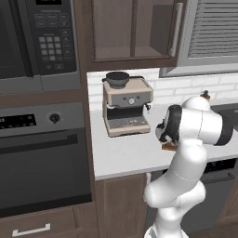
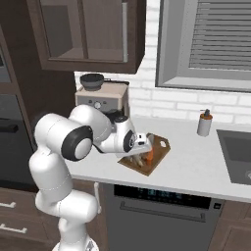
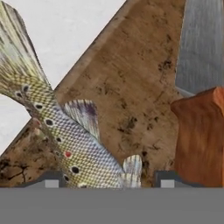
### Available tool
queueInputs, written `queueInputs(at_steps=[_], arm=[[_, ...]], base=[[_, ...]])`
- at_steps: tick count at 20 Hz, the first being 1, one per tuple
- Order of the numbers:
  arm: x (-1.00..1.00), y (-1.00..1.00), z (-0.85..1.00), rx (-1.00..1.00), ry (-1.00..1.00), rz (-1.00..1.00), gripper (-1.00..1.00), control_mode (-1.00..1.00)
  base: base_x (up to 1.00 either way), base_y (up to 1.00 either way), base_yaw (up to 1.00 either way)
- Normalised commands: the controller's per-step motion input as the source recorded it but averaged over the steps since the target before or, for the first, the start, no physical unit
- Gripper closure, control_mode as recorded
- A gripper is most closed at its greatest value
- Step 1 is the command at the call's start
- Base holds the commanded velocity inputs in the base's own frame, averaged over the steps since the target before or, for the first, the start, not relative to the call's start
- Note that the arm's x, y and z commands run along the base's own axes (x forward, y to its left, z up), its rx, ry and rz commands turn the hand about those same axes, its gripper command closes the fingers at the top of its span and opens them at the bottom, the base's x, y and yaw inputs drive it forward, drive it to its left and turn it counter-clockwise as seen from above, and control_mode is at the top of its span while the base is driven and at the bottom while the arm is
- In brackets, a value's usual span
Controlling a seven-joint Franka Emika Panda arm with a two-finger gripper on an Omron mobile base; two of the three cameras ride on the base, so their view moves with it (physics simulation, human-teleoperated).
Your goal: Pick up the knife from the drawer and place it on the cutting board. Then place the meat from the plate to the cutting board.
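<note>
Between the gripper [image 3: 106, 181] tips, jaws apart and pinching nothing, 1 spotted grey-green fish, the meat [image 3: 65, 135], lies on the brown cutting board [image 3: 131, 78], tail overhanging the pale counter [image 1: 125, 155]. Beside it rests 1 knife [image 3: 201, 87], grey blade, orange handle. Farther off stand 1 coffee machine [image 1: 126, 106], 1 soap dispenser [image 2: 204, 122], and dark cabinets [image 2: 88, 34].

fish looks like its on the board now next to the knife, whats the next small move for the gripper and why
Probably lift the gripper straight up, jaws apart. In the hand view the fish lies on the cutting board, its tail out over the counter, beside the knife. A straight lift should clear both without nudging them.
</note>
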Motion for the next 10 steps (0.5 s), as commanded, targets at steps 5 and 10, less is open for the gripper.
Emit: queueInputs(at_steps=[5,10], arm=[[-0.05,0.02,0.01,0.0,-0.04,0.01,-1.0,-1.0],[-0.71,0.28,0.5,0.0,-0.14,0.0,-1.0,-1.0]], base=[[0.0,0.0,0.0],[0.0,0.0,0.0]])
